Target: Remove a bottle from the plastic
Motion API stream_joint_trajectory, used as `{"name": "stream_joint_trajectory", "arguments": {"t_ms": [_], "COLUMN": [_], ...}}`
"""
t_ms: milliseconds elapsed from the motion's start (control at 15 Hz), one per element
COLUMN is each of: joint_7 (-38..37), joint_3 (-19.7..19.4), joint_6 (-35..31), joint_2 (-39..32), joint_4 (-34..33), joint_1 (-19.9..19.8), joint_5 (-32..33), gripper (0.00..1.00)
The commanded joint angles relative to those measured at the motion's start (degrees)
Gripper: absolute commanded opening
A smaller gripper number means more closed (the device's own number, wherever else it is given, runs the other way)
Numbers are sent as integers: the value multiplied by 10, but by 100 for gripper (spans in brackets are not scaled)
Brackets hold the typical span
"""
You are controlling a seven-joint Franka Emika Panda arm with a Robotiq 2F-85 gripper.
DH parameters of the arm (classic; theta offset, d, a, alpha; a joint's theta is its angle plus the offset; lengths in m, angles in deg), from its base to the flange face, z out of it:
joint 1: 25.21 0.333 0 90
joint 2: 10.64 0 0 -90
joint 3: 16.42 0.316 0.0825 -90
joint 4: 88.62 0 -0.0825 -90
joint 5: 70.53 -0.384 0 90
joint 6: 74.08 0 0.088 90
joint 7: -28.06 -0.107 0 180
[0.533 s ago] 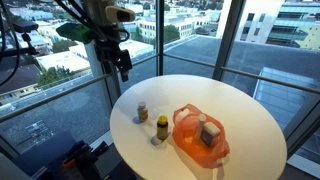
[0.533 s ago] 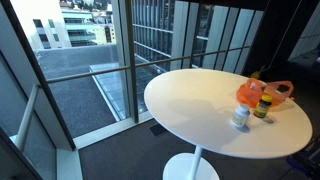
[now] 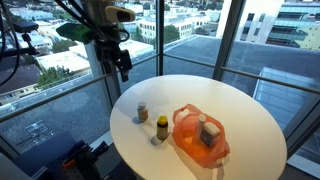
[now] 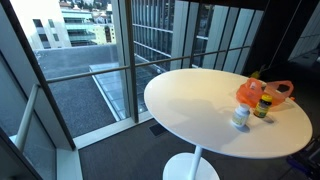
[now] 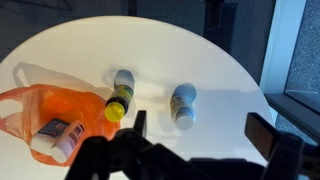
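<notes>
Floor-to-ceiling windows are showing city rooftops behind a round white table [image 3: 240, 110], and we are looking at it in both exterior views. On it we are seeing an orange plastic bag [image 3: 185, 125] lying crumpled near the edge, with a bottle [image 3: 208, 132] resting inside it; in the wrist view this bottle is showing a pale label through the plastic. Just beside the bag, a yellow-capped bottle [image 3: 162, 124] is standing upright, and a white bottle [image 5: 183, 103] is standing a little apart from it on the bare tabletop. We are finding the gripper [image 3: 123, 70] hanging in the air above the table's rim, well apart from the bag and touching nothing. In the wrist view its dark fingers [image 5: 264, 135] are framing the scene, jaws spread wide and holding nothing.
</notes>
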Motion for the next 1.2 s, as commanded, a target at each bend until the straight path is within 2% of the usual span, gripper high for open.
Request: {"name": "stream_joint_trajectory", "arguments": {"t_ms": [0, 533, 1133], "joint_7": [0, -19, -50], "joint_3": [0, 3, -2], "joint_6": [1, -2, -27], "joint_2": [0, -46, -132], "joint_4": [-1, -38, -109], "joint_1": [0, -2, -15], "joint_5": [0, -4, -3], "gripper": [100, 100, 100]}}
